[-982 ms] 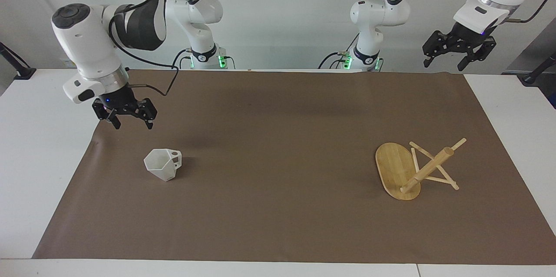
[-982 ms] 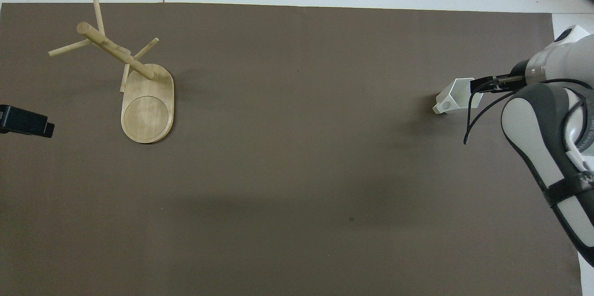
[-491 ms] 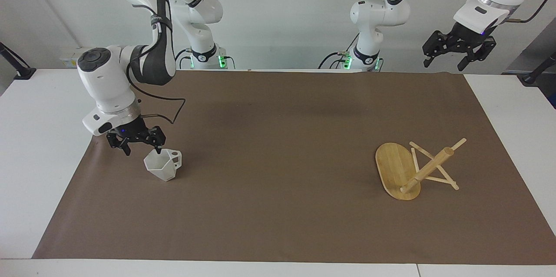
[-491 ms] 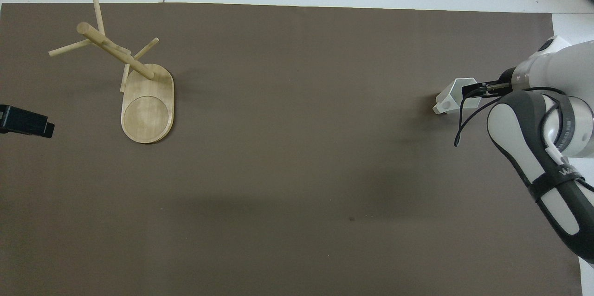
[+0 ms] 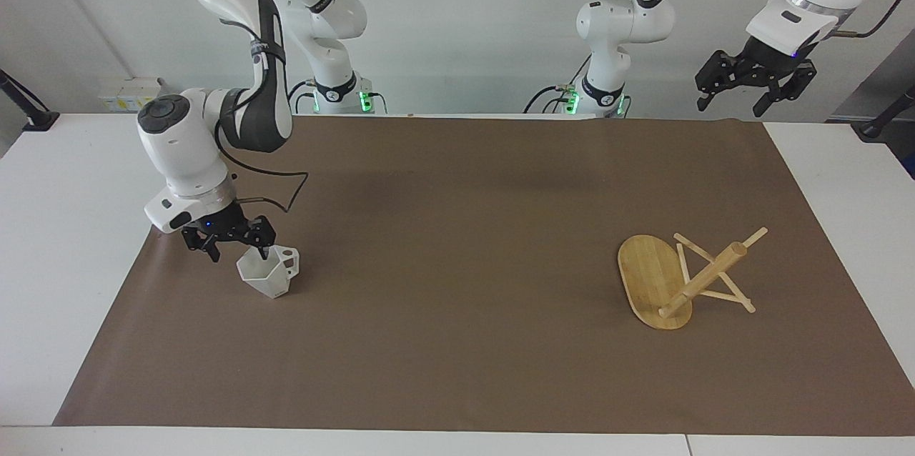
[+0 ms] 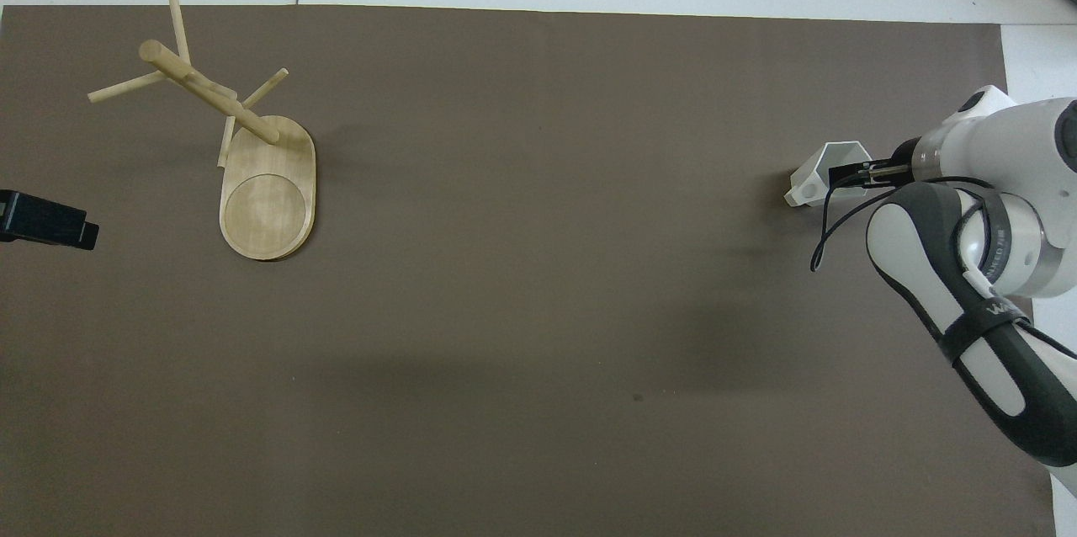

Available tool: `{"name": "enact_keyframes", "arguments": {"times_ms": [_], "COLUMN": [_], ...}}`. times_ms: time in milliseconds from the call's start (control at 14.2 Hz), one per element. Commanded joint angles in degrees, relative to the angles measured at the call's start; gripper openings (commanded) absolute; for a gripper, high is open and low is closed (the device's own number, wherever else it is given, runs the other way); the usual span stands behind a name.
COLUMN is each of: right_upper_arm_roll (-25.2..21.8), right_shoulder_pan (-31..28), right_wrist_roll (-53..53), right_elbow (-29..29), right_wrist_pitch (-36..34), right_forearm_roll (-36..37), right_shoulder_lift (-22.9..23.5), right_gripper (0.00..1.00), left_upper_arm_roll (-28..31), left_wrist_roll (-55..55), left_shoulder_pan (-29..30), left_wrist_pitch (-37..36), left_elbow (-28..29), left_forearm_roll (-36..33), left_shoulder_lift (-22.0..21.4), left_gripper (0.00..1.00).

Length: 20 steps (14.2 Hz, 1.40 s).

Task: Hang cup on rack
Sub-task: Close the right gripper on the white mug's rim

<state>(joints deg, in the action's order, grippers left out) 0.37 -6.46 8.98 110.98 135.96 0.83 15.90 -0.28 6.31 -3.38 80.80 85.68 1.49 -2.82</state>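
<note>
One cup [image 5: 267, 271] shows in the facing view: small, white, faceted, with an angular rim and a blocky handle pierced by round holes, standing on the brown mat [image 5: 457, 241] toward the right arm's end of the table [image 5: 71, 227]. The right end effector [image 5: 239, 254] is down at the cup's rim with its fingers spread, one fingertip over the cup's opening and the other outside its wall; whether they touch the wall I cannot tell. One rack [image 5: 679, 279], light bamboo with an oval base, a thick round post and thin crossing pegs, stands upright on the mat toward the left arm's end, well apart from the cup, its post and pegs rising up off the mat. The left end effector [image 5: 729, 102] waits raised over the mat's corner near the robots at the left arm's end of the table, fingers spread and holding nothing. Between cup and rack the mat is bare and wide. From overhead, the same single cup [image 6: 820, 175] sits near the mat's edge at the right arm's end, partly covered by the right end effector [image 6: 846, 176] reaching in from the white wrist. The single rack [image 6: 252, 158] lies close to the mat's edge farthest from the robots, and only a dark tip of the left end effector [image 6: 46, 220] enters at the frame's border.
</note>
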Motion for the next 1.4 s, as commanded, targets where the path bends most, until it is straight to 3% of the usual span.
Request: {"name": "enact_keyframes", "arguments": {"times_ms": [0, 70, 561, 1193, 1333], "right_upper_arm_roll": [0.33, 0.33, 0.42, 0.42, 0.42], "right_shoulder_pan": [-0.66, -0.66, -0.66, -0.13, -0.04], "right_wrist_roll": [1.04, 1.04, -1.85, -4.23, -5.45], "right_elbow": [0.64, 0.56, -0.59, -1.38, -1.38], "right_wrist_pitch": [1.67, 1.68, 1.50, 1.50, 1.41], "right_forearm_roll": [-0.66, -0.66, -1.18, -1.18, -1.19], "right_shoulder_lift": [0.53, 0.53, 0.88, 1.15, 1.15], "right_gripper": [1.00, 1.00, 0.71, 0.00, 0.00], "left_upper_arm_roll": [0.20, 0.20, 0.20, 0.20, 0.20], "left_wrist_roll": [0.46, 0.46, 0.46, 0.46, 0.46], "left_shoulder_pan": [-0.14, -0.14, -0.14, -0.22, -0.14], "left_wrist_pitch": [-0.46, -0.46, -0.46, -0.46, -0.46], "left_elbow": [1.25, 1.16, 1.16, 1.16, 1.25], "left_forearm_roll": [-0.87, -0.87, -0.87, -0.87, -0.87], "left_shoulder_lift": [-1.22, -1.22, -1.22, -1.22, -1.22], "left_gripper": [1.00, 1.00, 1.00, 1.00, 1.00]}}
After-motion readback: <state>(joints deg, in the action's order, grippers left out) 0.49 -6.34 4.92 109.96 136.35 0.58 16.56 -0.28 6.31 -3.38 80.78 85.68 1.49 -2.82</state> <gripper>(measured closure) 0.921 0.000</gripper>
